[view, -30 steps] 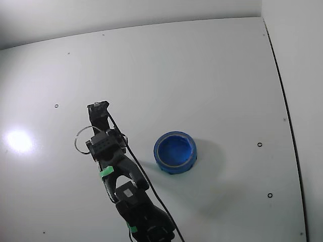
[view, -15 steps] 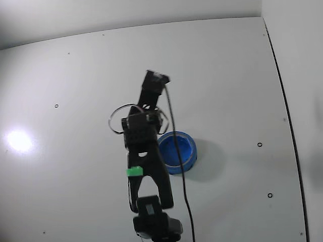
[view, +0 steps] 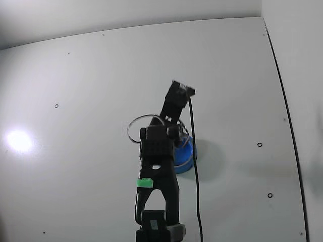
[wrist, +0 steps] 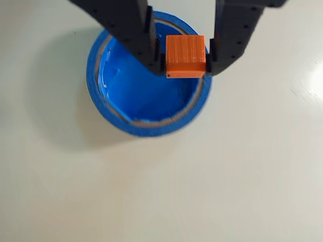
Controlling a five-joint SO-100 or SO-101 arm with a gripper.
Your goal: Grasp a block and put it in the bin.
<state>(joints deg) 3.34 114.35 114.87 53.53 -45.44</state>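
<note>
In the wrist view my gripper (wrist: 185, 63) is shut on a small orange-red cube, the block (wrist: 185, 55), and holds it above the upper right part of the round blue bin (wrist: 146, 128). The bin's blue inside shows below and left of the block and holds nothing. In the fixed view the black arm covers most of the bin (view: 185, 160), which shows as a blue patch to the right of the arm. The block and the fingertips are hidden behind the arm there.
The bin stands on a plain white table (view: 75, 91) with a few small dark marks. A black cable (view: 194, 166) hangs from the wrist down to the front edge. A dark line (view: 285, 111) runs along the table's right side.
</note>
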